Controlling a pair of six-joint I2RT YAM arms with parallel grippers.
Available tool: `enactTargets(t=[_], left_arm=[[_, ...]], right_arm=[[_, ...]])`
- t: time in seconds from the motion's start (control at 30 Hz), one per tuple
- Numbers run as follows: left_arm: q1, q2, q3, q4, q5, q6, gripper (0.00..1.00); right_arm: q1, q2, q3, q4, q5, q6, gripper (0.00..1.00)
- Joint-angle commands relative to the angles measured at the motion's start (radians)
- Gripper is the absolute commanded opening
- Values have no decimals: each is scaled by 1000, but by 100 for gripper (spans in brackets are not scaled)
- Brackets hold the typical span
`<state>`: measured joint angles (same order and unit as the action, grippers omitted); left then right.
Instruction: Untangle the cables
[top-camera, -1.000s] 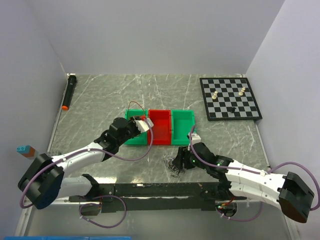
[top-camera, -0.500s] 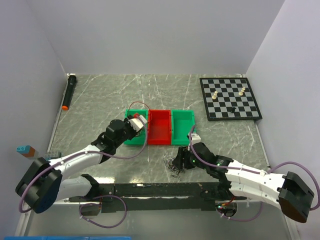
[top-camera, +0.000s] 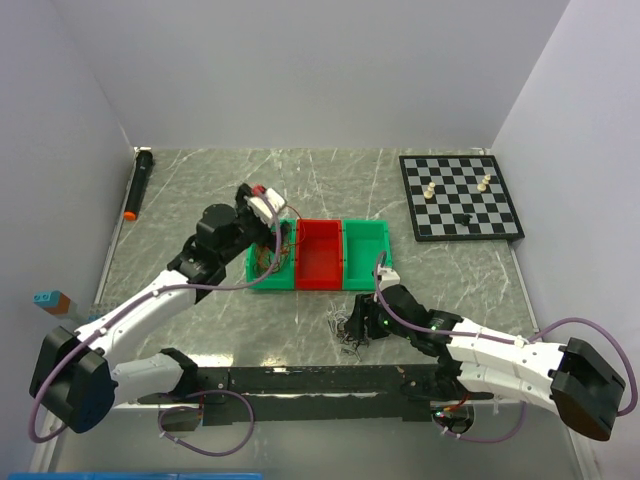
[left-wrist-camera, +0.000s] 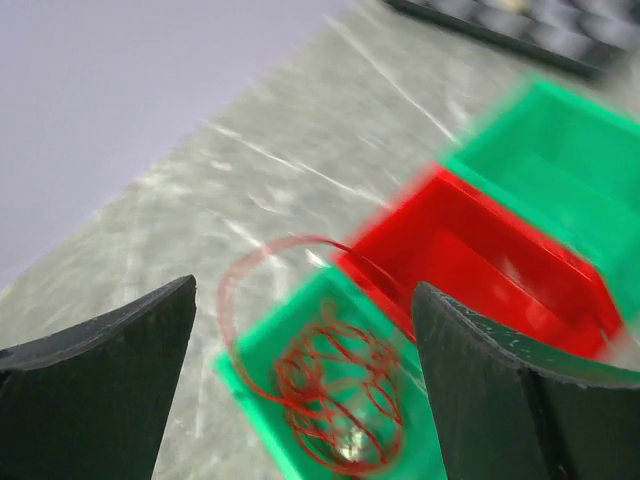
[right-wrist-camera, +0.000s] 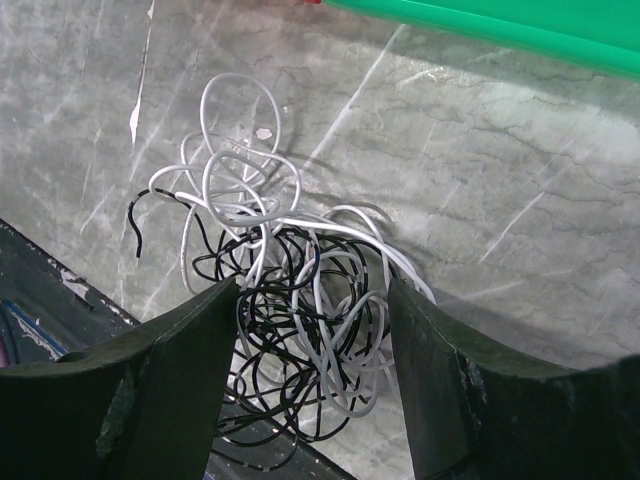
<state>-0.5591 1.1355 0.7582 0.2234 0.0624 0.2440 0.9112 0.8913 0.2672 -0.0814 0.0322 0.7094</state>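
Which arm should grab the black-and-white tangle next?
Right. The right gripper, open, straddles the tangle; the left gripper hangs open over the green bin holding the red wire.

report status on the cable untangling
Left claw open by left green bin, red cable coiled inside, one loop over rim. Right claw open astride black-and-white tangle on table. Nothing blocking.

In the left wrist view the red bin (left-wrist-camera: 480, 250) and the near green bin (left-wrist-camera: 262, 345) are looking smeary, and the right edge is cutting off the far green bin (left-wrist-camera: 570, 150). The fingers (right-wrist-camera: 170, 390) of the right gripper (right-wrist-camera: 312, 285) are covering the sides of the black and white cables (right-wrist-camera: 280, 330), and the bottom edge is cutting them off. The chess pieces (top-camera: 484, 184) are showing too small to tell apart.
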Motion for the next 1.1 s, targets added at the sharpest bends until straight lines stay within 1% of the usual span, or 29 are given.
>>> enactTargets(t=[0.0, 0.1, 0.17, 0.23, 0.3, 0.33, 0.37, 0.53, 0.67, 0.83, 0.97, 1.07], left_arm=[[-54, 17, -54, -179, 240, 199, 93], [-61, 21, -120, -154, 215, 323, 93], [-61, 32, -154, -102, 182, 368, 90], [-59, 47, -181, -26, 133, 386, 81], [-59, 53, -198, 69, 77, 373, 68], [-59, 55, -198, 108, 56, 361, 64], [-56, 58, -195, 137, 47, 341, 63], [-51, 67, -194, 129, 65, 316, 54], [-50, 76, -197, 85, 96, 314, 47], [-47, 87, -191, 25, 117, 325, 45], [-29, 119, -163, -1, 131, 340, 49], [-10, 162, -142, 24, 99, 337, 51]], right_arm=[[-6, -3, 15, 31, -5, -8, 68], [-6, -11, 7, 29, 0, -8, 68], [-8, -14, 3, 31, 1, -5, 68], [-8, -17, 1, 32, 2, -4, 68], [-9, -14, 1, 37, 2, -4, 68], [-9, -12, 0, 40, 0, -4, 68], [-9, -11, 0, 43, 0, -4, 68], [-9, 9, 6, 51, -5, -10, 68], [-12, 17, 7, 51, -6, -16, 68], [-23, 23, 3, 60, -15, -21, 68], [-32, 41, 7, 71, -25, -31, 68], [-37, 47, 9, 74, -25, -37, 68]])
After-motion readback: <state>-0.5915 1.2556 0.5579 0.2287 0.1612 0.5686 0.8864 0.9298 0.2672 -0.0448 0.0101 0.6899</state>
